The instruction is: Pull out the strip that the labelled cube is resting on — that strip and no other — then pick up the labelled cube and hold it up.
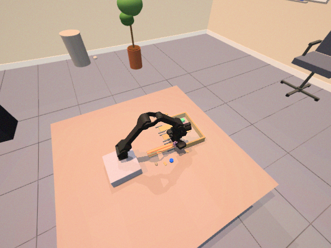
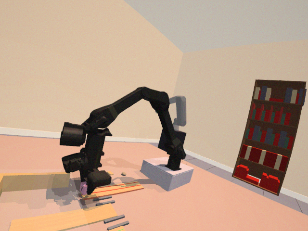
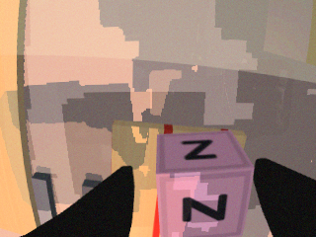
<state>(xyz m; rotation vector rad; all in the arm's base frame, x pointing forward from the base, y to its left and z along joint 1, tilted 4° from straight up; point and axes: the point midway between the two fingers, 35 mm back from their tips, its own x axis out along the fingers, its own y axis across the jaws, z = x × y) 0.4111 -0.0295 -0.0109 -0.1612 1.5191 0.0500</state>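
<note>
The arm (image 1: 144,120) (image 2: 156,97) rises from its base, bends over in a high arch and reaches down at its far end. Its gripper (image 1: 175,143) (image 2: 85,186) (image 3: 196,173) points downward, the two fingers parted partway.
</note>
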